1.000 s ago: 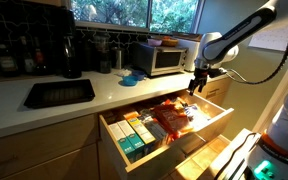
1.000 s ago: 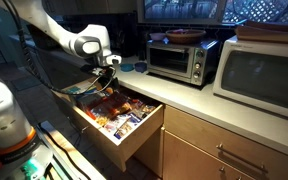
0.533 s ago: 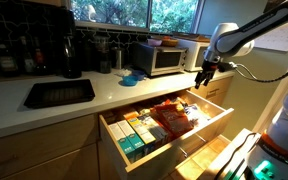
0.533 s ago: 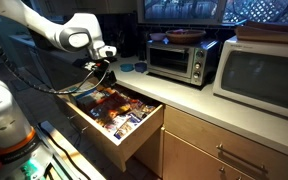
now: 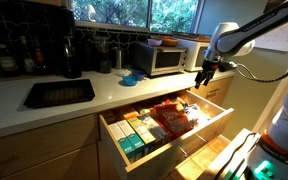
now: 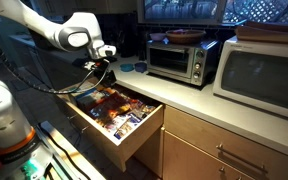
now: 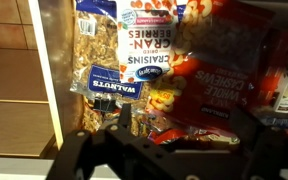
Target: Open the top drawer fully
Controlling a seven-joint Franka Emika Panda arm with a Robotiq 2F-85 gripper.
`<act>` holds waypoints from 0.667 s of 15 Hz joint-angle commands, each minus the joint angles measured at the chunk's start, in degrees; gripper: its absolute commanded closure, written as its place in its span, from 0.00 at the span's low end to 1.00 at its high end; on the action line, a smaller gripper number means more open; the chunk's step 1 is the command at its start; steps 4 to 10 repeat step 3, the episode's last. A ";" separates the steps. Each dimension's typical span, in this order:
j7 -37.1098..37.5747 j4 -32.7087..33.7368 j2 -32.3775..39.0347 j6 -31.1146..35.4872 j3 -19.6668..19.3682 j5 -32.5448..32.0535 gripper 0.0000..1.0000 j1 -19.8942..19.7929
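The top drawer is pulled far out under the counter, also in the other exterior view. It holds rows of teal, green, orange and red packets. My gripper hangs above the drawer's back corner at counter-edge height, also seen in an exterior view. In the wrist view the gripper is open and empty. It looks down on bags of walnuts, craisins and cashews. The drawer's wooden side wall runs down the left.
On the counter stand a toaster oven, a blue bowl, a black tray and a dark kettle. A large microwave stands beside the toaster oven. Closed wood drawer fronts flank the open drawer.
Since a second ago the gripper has risen. In the last half second nothing has moved. The drawer stays open.
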 commanded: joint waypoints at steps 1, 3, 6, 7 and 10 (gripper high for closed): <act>-0.03 0.07 -0.04 -0.15 0.10 0.07 0.00 -0.06; -0.03 0.07 -0.04 -0.15 0.09 0.07 0.00 -0.07; -0.03 0.07 -0.04 -0.15 0.09 0.07 0.00 -0.07; -0.03 0.07 -0.04 -0.15 0.09 0.07 0.00 -0.07; -0.03 0.07 -0.04 -0.15 0.09 0.07 0.00 -0.07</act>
